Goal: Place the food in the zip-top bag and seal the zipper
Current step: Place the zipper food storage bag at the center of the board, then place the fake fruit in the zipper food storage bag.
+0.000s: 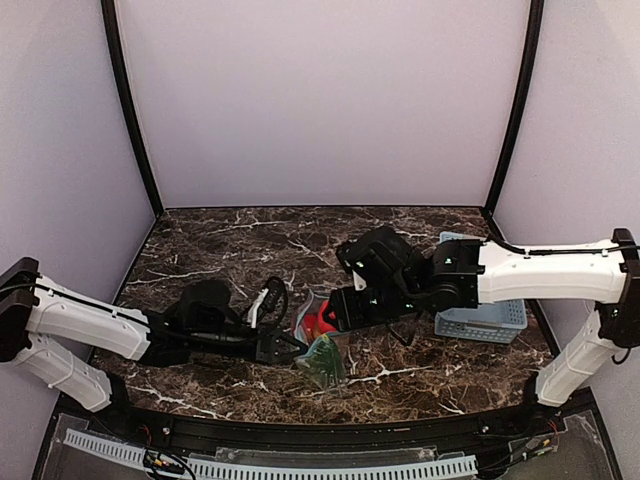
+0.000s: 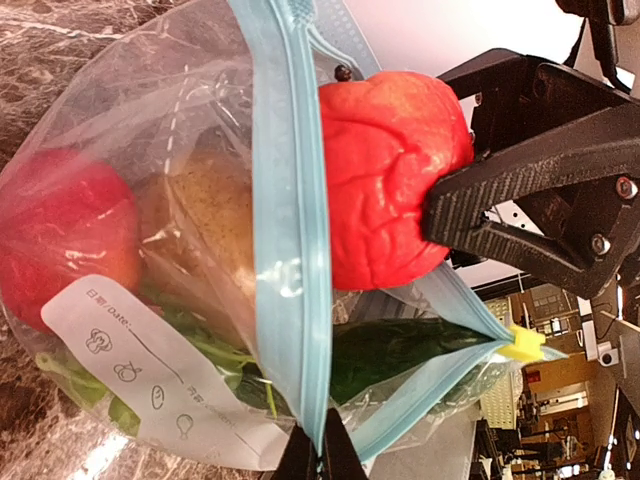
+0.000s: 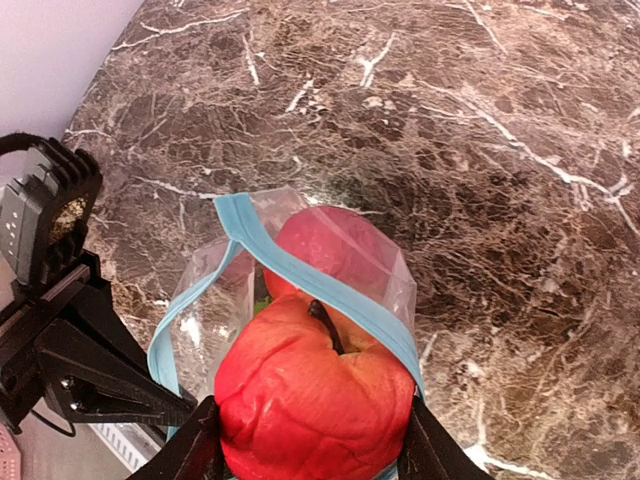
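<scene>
Your right gripper (image 3: 312, 448) is clamped on a red fruit (image 2: 390, 180), one finger on each side, jaws partly spread around it. The stem end faces the wrist camera. That fruit sits right at the mouth of the zip-top bag (image 2: 190, 110), pressed against the zipper (image 2: 285, 200). From these views you can't tell how far past the rim it has gone.

Your left gripper (image 2: 320, 458) is pressed together, pinching the teal strip at one side of the mouth. The two zipper edges stand apart there, so the mouth gapes. A small yellow tab (image 2: 526, 345) sits at the far end of the strip.

Look through the clear plastic. A second red fruit (image 2: 60, 240) lies deep in the bag. The brown-orange oval fruit (image 2: 205, 215) rests just beside it, and the green bunch (image 2: 390, 355) lies below them.

From the top camera, the bag lies on the dark marble table (image 1: 220, 240) between your two arms. The light-blue basket (image 1: 490, 322) stands well to the right, under the right arm.
</scene>
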Tool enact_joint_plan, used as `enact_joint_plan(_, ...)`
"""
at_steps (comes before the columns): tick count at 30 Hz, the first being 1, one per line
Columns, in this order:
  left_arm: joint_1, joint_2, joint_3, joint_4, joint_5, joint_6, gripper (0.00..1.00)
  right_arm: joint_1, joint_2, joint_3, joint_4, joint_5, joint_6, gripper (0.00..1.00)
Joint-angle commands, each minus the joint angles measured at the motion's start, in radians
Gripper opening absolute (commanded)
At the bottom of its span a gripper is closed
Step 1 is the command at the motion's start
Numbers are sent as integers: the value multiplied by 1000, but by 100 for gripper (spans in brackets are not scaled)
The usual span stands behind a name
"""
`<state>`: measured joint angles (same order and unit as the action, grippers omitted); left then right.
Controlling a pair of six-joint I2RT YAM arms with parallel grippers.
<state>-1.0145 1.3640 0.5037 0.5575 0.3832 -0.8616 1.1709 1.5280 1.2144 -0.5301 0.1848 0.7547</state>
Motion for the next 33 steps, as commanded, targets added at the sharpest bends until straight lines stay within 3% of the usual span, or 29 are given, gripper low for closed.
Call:
enact_joint_plan(1, -1, -111, -47, -59, -50, 6, 1, 21, 27, 2, 66, -47, 4, 39)
enact_joint_plan(8, 1, -228, -54, -183, -118, 36, 1, 26, 38, 47, 76, -51, -31, 39)
enact_joint_plan(22, 0, -243, -56, -228, -140, 21, 1, 27, 195, 132, 184, -154, -63, 40)
enact_joint_plan(28, 0, -242, -53, -230, -137, 20, 1, 27, 268, 167, 153, -89, -52, 48)
enact_joint_plan(33, 0, -261, -52, -247, -149, 20, 1, 26, 284, 193, 85, -33, -46, 61)
